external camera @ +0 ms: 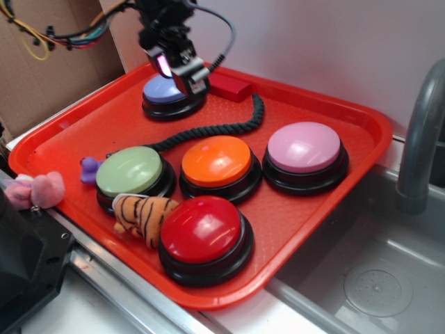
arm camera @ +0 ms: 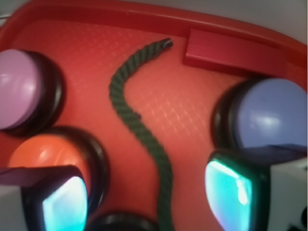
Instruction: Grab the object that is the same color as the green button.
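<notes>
A long dark green twisted rope (external camera: 215, 130) lies curved on the red tray (external camera: 341, 202), running from behind the orange button towards the back. In the wrist view the rope (arm camera: 132, 113) snakes down the middle and passes between my fingers. The pale green dome button (external camera: 130, 170) sits at the tray's front left; it is out of the wrist view. My gripper (external camera: 182, 73) hovers high over the back of the tray, beside the blue button, above the rope. Its jaws are open and empty in the wrist view (arm camera: 147, 195).
Orange (external camera: 217, 161), pink (external camera: 304, 147), red (external camera: 201, 228) and blue (external camera: 165, 90) dome buttons stand on the tray. A red block (external camera: 231, 87) lies at the back rim. A tiger plush (external camera: 142, 212) and small purple toy (external camera: 88, 169) flank the green button. A sink lies right.
</notes>
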